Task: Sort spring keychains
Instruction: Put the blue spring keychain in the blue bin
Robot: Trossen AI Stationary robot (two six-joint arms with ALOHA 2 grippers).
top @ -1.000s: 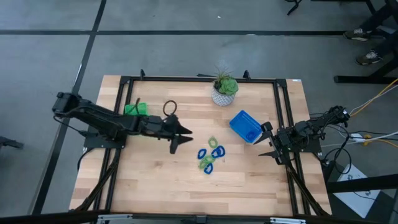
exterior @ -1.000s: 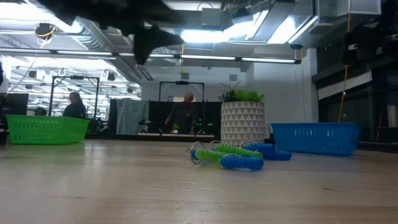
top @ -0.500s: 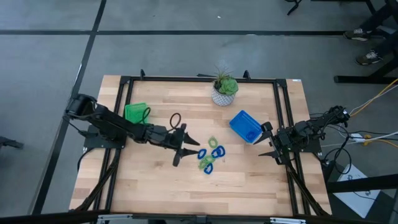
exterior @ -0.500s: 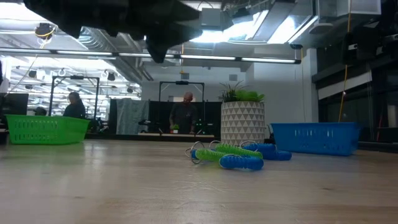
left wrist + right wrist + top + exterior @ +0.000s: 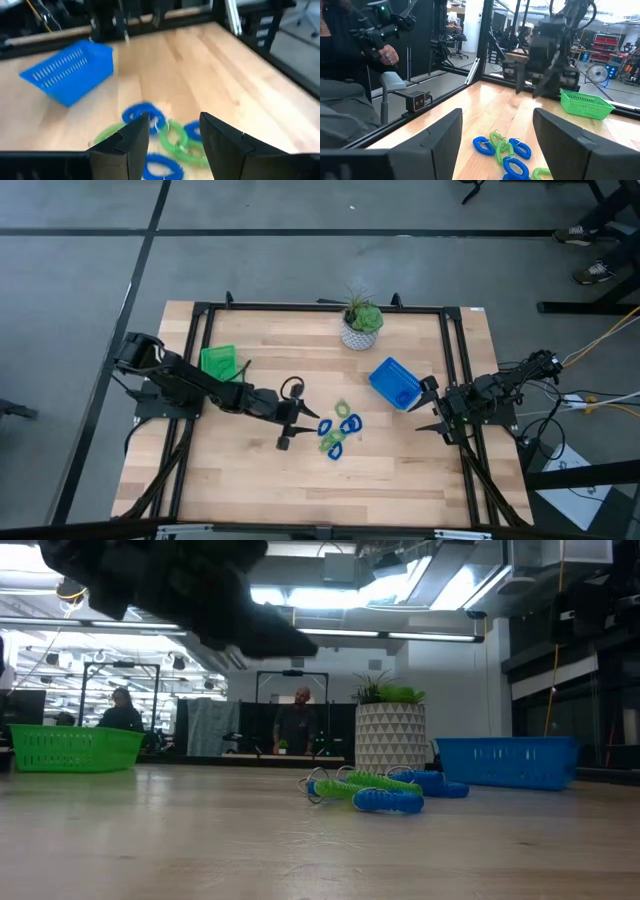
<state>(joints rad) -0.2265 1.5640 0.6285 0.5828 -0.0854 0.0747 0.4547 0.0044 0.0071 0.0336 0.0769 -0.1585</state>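
The spring keychains (image 5: 338, 431), several blue and light green oval coils, lie in a loose pile on the wooden table. They also show in the low view as the keychains (image 5: 375, 790). My left gripper (image 5: 295, 428) hangs open just left of the pile and touches nothing. In its wrist view the left gripper (image 5: 173, 117) looks down on the keychains (image 5: 160, 137), which show between its fingers. My right gripper (image 5: 428, 405) waits open at the table's right edge. In the right wrist view, my right gripper (image 5: 497, 115) looks across at the keychains (image 5: 502, 149).
The blue tray (image 5: 393, 383) sits right of centre, close to my right gripper. The green tray (image 5: 220, 362) stands at the left, beside my left arm. A potted plant (image 5: 360, 323) is at the far edge. Bare wood lies near the pile. People are beyond the table (image 5: 300, 720).
My left gripper has moved slightly toward the table's near edge and come down beside the keychain pile. It has stayed open. The keychains and my right arm have not moved.
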